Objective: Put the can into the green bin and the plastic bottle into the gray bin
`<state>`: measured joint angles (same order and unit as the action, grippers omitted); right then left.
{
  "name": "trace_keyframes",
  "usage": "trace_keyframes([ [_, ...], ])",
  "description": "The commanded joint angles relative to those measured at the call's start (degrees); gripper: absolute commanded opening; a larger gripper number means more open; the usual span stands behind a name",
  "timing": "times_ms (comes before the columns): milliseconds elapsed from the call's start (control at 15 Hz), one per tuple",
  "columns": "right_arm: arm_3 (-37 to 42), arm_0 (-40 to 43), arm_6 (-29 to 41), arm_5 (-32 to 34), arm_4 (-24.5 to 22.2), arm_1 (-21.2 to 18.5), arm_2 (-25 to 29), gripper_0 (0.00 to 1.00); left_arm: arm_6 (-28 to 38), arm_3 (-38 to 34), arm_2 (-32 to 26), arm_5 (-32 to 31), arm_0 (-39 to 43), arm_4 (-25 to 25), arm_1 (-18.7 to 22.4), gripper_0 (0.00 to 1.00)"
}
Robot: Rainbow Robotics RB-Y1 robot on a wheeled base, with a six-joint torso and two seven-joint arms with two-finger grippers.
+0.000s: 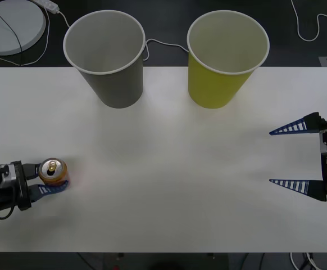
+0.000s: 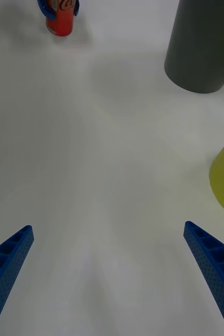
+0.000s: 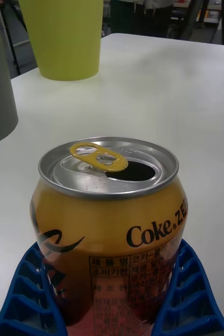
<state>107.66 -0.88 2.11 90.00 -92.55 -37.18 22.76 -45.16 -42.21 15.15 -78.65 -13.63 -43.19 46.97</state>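
I am squeezing the can [image 1: 53, 171] with my left gripper [image 1: 46, 181] at lower left of the table [image 1: 169, 169]. My right gripper [image 1: 294, 157] is waiting wide open at right. The gray bin [image 1: 106, 56] and green bin [image 1: 225, 59] are standing up top, nothing blocking.

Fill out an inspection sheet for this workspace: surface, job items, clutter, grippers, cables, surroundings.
Surface: white table, no spills seen.
Can: the can stands upright near the table's left front, its top already opened, pull tab raised.
Bins: gray bin and green bin stand upright side by side at the far edge, gray on the left; nothing seen inside either.
Plastic bottle: nothing seen.
Clutter: nothing seen on the table.
Grippers: left gripper closed around the can's body; right gripper open, over the table's right side, holding nothing.
Cables: white cable on the dark floor behind the bins.
Surroundings: round white disc on the floor, far left.
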Motion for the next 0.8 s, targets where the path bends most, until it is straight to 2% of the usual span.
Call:
trace_keyframes([
  [67, 0.0, 0.0, 0.0, 0.0, 0.0, 0.0, 0.0, 1.0, 6.5, -4.3, -4.1, 0.1, 0.0, -6.6, 1.9, 0.0],
  [400, 0.0, 0.0, 0.0, 0.0, 0.0, 0.0, 0.0, 1.0, 20.4, -16.9, -14.8, 0.1, 1.9, -21.9, 4.3, 0.0],
  [600, 0.0, 0.0, 0.0, 0.0, 0.0, 0.0, 0.0, 1.0, 33.2, -31.8, -23.2, 0.4, 6.3, -32.7, 4.2, 0.0],
  [800, 0.0, 0.0, 0.0, 0.0, 0.0, 0.0, 0.0, 1.0, 46.3, -44.7, -28.0, 0.4, 9.0, -40.5, 4.4, 0.0],
])
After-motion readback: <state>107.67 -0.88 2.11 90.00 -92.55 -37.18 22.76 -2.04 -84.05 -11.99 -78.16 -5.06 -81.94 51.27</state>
